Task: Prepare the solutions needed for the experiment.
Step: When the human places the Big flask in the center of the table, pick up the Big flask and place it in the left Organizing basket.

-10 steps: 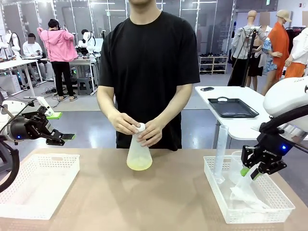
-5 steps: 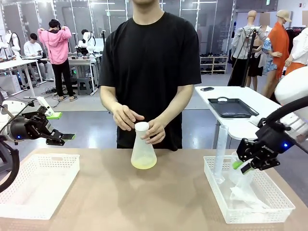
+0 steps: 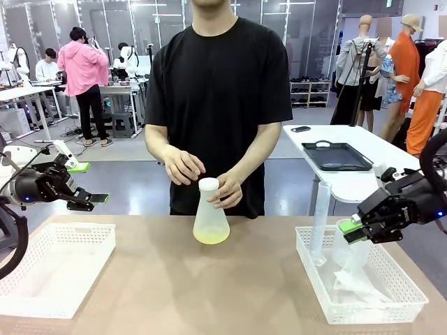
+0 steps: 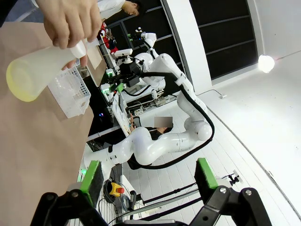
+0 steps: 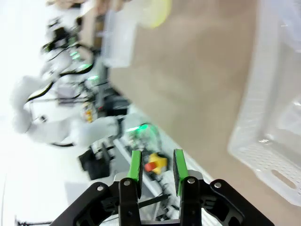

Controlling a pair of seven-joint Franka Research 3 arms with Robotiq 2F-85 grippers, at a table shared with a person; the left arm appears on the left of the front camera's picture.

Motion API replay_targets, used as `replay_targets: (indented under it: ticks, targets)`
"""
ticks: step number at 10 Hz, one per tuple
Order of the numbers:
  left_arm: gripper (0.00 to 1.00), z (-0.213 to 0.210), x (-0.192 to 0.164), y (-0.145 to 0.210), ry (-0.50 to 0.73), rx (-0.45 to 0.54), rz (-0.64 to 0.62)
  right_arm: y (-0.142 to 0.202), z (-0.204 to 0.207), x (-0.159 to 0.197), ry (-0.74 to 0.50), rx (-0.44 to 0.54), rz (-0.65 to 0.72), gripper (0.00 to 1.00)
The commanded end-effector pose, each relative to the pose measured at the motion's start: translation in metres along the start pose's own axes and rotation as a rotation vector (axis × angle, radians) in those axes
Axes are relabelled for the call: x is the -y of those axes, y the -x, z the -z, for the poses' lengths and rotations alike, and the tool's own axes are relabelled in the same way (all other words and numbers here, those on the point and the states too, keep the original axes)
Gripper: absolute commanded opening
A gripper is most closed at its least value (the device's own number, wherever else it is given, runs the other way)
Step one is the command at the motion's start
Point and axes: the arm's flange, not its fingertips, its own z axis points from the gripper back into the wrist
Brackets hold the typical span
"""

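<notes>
Right gripper [image 3: 351,227] well apart from solutions [image 3: 211,238]

The flask [image 3: 211,222] with its yellow liquid [image 3: 211,238] now stands slightly further toward picture right than a second ago. Then, both of the person's hands were closed round its top. Now one hand [image 3: 183,167] is off it and held apart, baring the white cap [image 3: 208,184], while the other hand [image 3: 227,190] rests against the neck. The right gripper [image 3: 347,227] was pointing down into the basket [image 3: 412,296]. Now it is higher and swung level, with its fingers aimed toward picture left, and the arm behind it is drawn back toward the right edge.
</notes>
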Motion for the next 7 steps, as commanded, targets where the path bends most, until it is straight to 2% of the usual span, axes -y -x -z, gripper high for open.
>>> replay_targets:
  ticks: [1, 3, 7]
  targets:
    - [1.00, 0.0007, 0.0012, -0.0011, 0.001, -0.001, 0.008, -0.0178, -0.0099, 0.0186, -0.191, -0.022, 0.066, 0.36]
    - [1.00, 0.0007, 0.0012, -0.0011, 0.001, -0.001, 0.008, -0.0210, -0.0093, 0.0223, -0.332, -0.017, 0.141, 0.36]
    - [1.00, 0.0007, 0.0012, -0.0011, 0.001, -0.001, 0.008, -0.0154, -0.0061, 0.0256, -0.408, 0.041, 0.227, 0.36]
